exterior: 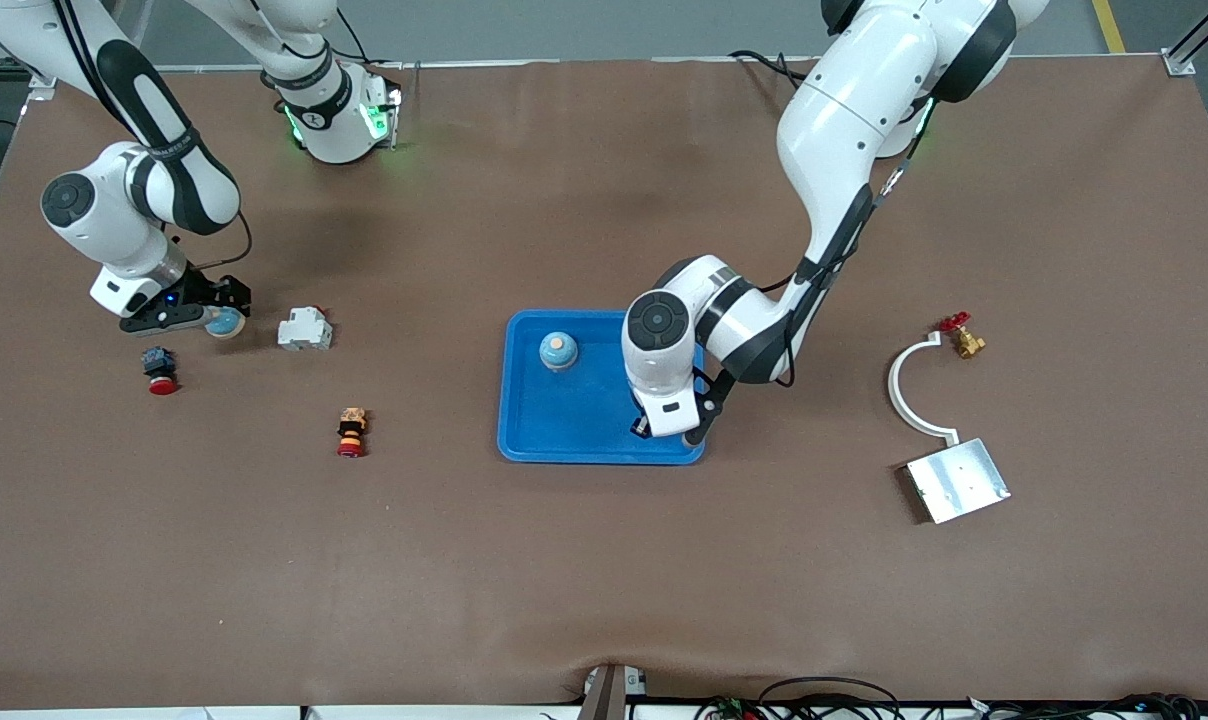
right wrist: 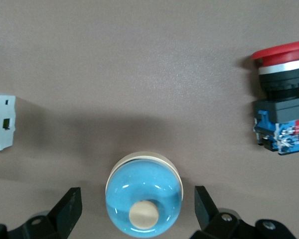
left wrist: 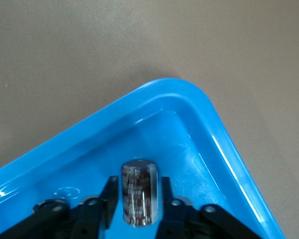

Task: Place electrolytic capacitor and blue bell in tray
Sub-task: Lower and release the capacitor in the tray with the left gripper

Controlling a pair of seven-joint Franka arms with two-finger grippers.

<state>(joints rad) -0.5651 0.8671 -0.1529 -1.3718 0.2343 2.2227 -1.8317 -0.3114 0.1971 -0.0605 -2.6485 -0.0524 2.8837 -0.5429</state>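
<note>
The blue tray (exterior: 564, 425) lies mid-table. One blue bell (exterior: 558, 351) with a cream knob sits in it. My left gripper (exterior: 666, 432) is low over the tray's corner nearest the front camera. In the left wrist view its fingers (left wrist: 109, 199) stand slightly open around the dark electrolytic capacitor (left wrist: 138, 194) on the tray floor (left wrist: 189, 149), with narrow gaps on both sides. The capacitor is hidden in the front view. My right gripper (exterior: 220, 318) is open and low around a second blue bell (exterior: 228, 323) on the table. That bell (right wrist: 144, 196) sits between its wide-spread fingers (right wrist: 70, 206).
A white breaker block (exterior: 305, 329) lies beside the right gripper. A red push button (exterior: 160, 369) and another button (exterior: 352, 431) lie nearer the front camera. A silver plate (exterior: 958, 480), a white curved bracket (exterior: 904, 385) and a brass valve (exterior: 962, 336) lie toward the left arm's end.
</note>
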